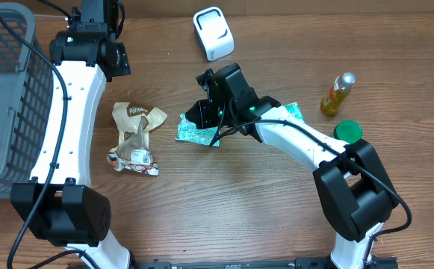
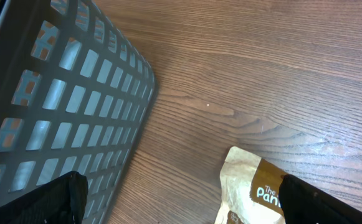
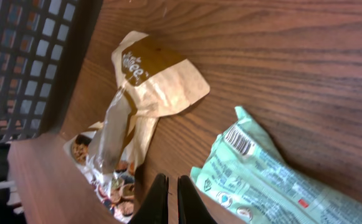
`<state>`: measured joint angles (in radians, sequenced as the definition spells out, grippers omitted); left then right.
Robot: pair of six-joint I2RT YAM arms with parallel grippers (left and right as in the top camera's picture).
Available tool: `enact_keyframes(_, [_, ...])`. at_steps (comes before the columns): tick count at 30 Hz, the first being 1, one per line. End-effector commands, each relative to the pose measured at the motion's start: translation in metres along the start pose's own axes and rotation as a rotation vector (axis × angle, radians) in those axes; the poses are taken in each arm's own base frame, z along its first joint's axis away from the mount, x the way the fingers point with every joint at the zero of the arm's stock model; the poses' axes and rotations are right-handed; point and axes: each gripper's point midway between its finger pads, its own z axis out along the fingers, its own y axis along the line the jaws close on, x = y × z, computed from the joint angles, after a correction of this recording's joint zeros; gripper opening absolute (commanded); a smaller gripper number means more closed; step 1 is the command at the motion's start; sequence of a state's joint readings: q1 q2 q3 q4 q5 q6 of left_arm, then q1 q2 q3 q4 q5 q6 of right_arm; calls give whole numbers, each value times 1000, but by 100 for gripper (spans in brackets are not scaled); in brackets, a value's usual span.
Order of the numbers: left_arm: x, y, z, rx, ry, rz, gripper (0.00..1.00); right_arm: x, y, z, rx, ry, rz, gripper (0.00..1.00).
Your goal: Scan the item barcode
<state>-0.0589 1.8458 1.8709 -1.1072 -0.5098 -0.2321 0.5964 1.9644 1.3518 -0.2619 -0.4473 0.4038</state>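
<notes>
Wooden worktop carries everything, with a grey basket at its left edge. The green packet, judged to be the item to scan, lies flat near the worktop's middle, partly under the right arm. A crumpled brown snack bag lies just beside it, toward the left edge. The white scanner stands well apart at the far edge. In the right wrist view the barcode is seen face up near one end of the packet.

For the step to be done well, the packet should be pinched away from the barcode, so that the stripes are left uncovered. It should then be lifted clear of the snack bag and its printed face held flat toward the scanner, since crinkled film could spoil the read. The right tool would first have to be spread.

The right arm is stretched from the near edge toward the middle, wrist pitched down. Its tool is pressed together with nothing between the tips, low by the packet's end; whether the film is touched cannot be told from so steep a view. The left arm lies along the left edge, and the left tool is spread wide and empty beside the basket.
</notes>
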Motion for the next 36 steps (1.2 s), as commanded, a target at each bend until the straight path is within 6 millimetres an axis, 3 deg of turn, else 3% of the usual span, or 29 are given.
enact_keyframes(1, [-8,4,-12,-2,-35,-4,99,7,-21,21,54,14,30,4])
enact_keyframes(9, [-8,4,-12,-2,-35,-4,100,53,-67,67,120,130,162,4])
enact_keyframes(13, [-8,4,-12,-2,-35,-4,100,69,-78,73,145,176,186,4])
enact_keyframes(14, [-8,4,-12,-2,-35,-4,100,68,-77,73,141,175,185,4])
enact_keyframes(17, [-8,4,-12,-2,-35,-4,99,37,-51,57,63,121,159,4])
enact_keyframes(20, [-8,4,-12,-2,-35,-4,100,-2,-27,28,14,27,117,4])
enact_keyframes(23, [-8,4,-12,-2,-36,-4,100,-19,-31,14,37,-30,114,4])
enact_keyframes(26, [-8,4,-12,-2,-35,-4,100,-15,-51,17,119,-33,135,4])
enact_keyframes(30, [-8,4,-12,-2,-35,-4,100,-4,-62,27,146,-3,150,4])
enact_keyframes(36, [-8,4,-12,-2,-35,-4,99,31,-100,47,289,74,185,4])
